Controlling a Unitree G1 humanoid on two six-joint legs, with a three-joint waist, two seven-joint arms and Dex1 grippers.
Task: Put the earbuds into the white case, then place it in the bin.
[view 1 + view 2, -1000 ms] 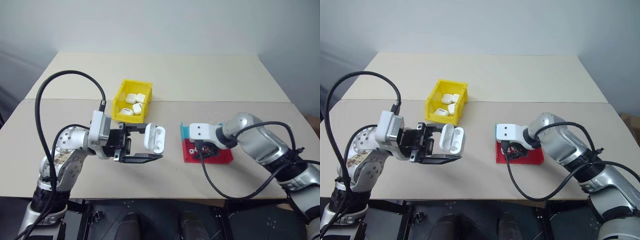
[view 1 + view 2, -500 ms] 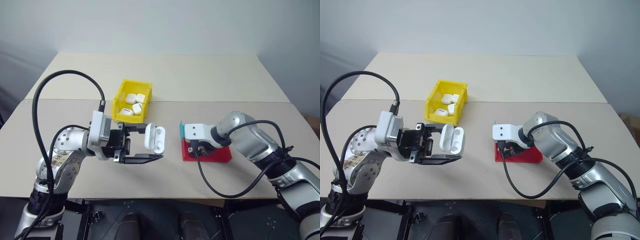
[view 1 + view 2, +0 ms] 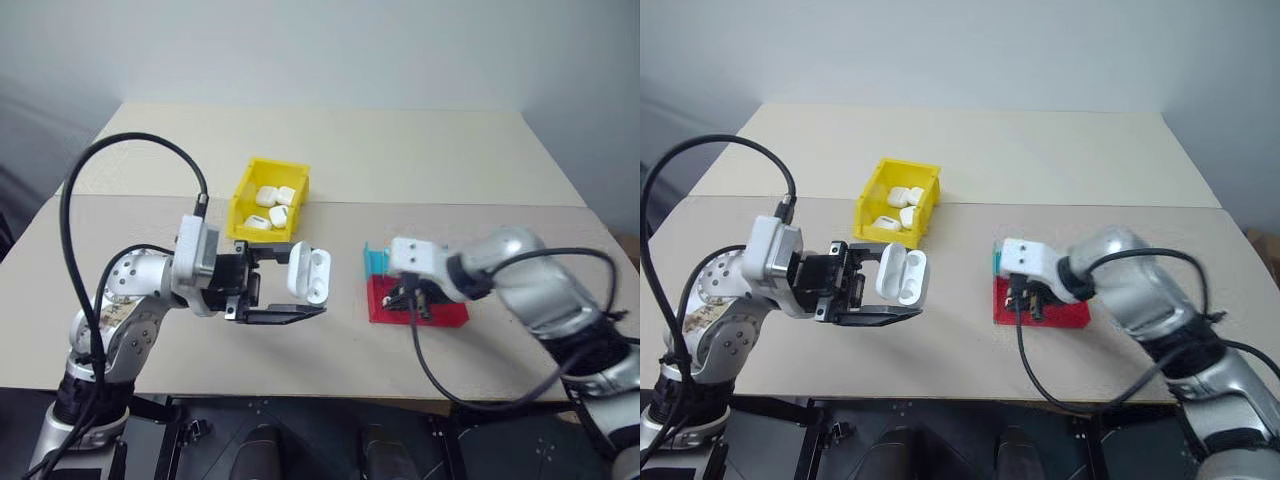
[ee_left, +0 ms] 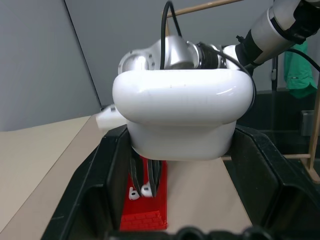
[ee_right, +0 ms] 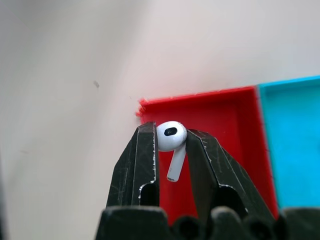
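Head stereo pair looks down and forward over the table [image 3: 400,160] from up high, both eyes catching the same arms, bin [image 3: 268,203] and tray [image 3: 440,312]. Wrist cams sit super close: left one stares level past the case [image 4: 181,116] toward the tray, right one peers down at an earbud [image 5: 171,138] over that same tray.

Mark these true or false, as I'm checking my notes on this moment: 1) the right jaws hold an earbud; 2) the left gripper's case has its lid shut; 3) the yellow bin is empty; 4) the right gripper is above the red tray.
1) The right gripper holds an earbud in its jaws: true.
2) The left gripper holds the white case with its lid shut: false, the lid stands open.
3) The yellow bin is empty: false, several white pieces lie inside.
4) The right gripper is above the red tray: true.
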